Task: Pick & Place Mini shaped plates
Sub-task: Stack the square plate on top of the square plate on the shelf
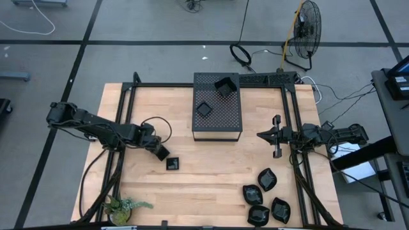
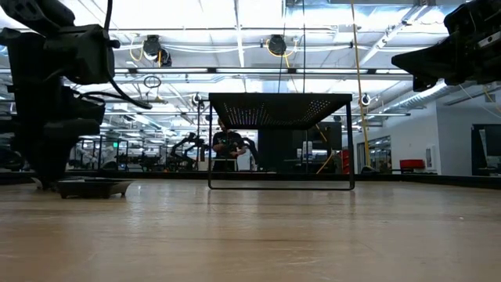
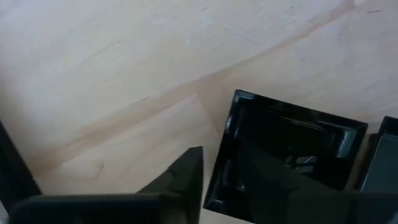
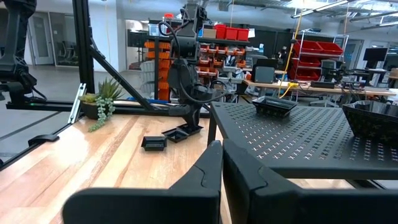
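Left claw (image 1: 161, 152) half spread astride a square dish (image 3: 283, 155) near the desk's left edge; right claw (image 1: 276, 135) pressed together. Probably light, stiff, slippery: best pinched across the raised rim.

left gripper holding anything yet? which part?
Left gripper straddles one rim of a small black square plate that sits on the wooden table. It has not clamped yet. Right gripper is shut on nothing.
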{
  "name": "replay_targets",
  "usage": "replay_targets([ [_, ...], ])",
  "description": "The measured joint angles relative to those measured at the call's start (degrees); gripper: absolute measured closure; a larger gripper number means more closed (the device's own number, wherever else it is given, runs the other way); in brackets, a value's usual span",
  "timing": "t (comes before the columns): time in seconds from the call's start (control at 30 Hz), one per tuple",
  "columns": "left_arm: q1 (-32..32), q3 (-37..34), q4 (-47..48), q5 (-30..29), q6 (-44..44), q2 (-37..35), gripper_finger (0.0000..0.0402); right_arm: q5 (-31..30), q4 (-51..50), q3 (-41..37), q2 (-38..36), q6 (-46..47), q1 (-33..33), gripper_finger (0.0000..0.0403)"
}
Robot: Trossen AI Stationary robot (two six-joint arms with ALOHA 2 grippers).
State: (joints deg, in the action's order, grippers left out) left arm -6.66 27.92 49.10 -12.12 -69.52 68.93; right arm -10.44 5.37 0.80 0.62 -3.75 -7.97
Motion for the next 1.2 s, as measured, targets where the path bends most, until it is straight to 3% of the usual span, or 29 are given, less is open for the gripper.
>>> replay_targets([
  [0.37, -0.02, 0.02, 0.09, -2.1, 0.79, -0.01, 0.0394, 0.0, 0.0, -0.01, -0.01, 0.0, -0.01, 0.0403],
  [0.6, 0.0, -0.09, 0.26, -3.69, 0.59, -1.24, 0.0381, 0.0, 0.0, 0.0, -0.02, 0.0, -0.02, 0.0403],
  [0.87, 0.0, -0.06, 0.23, -6.41, 0.66, -5.89, 0.0393, 0.0, 0.0, 0.0, 0.0, 0.0, -0.02, 0.0403],
  [1.2, 0.0, 5.65, 0.11, -15.67, 5.61, -13.02, 0.0392, 0.0, 0.01, -0.01, 0.0, 0.01, -0.02, 0.0403],
])
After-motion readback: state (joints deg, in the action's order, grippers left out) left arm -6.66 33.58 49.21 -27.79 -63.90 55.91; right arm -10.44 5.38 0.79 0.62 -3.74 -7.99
